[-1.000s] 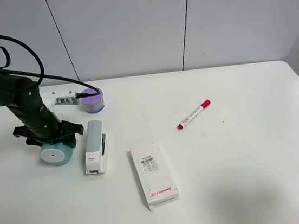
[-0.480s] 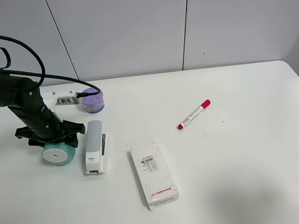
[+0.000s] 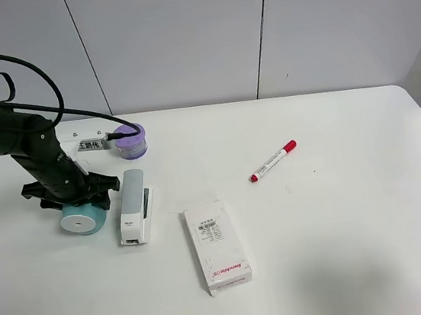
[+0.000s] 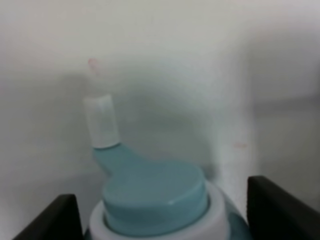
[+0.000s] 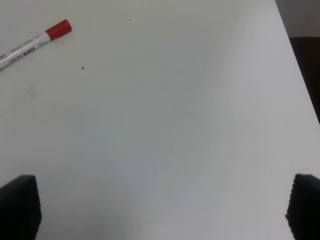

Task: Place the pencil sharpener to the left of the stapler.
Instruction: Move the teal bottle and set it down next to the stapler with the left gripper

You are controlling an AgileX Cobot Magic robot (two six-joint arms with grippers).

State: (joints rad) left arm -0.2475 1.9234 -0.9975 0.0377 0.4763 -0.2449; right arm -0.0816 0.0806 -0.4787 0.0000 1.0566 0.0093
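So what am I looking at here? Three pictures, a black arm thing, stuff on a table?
It is a two-armed robot seen by three cameras. One camera sits high up, looking down on the white table; the other two ride on the arms' wrists. On the table lie a stapler, a white box, a red marker and a purple container. The black arm's left end effector is closed around a teal pencil sharpener, just left of the stapler. The left wrist camera shows that sharpener close up. The right end effector is open over bare table.

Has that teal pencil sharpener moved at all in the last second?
Barely. The pencil sharpener, gripped by the left gripper, has drifted only slightly, its gap to the stapler about unchanged.
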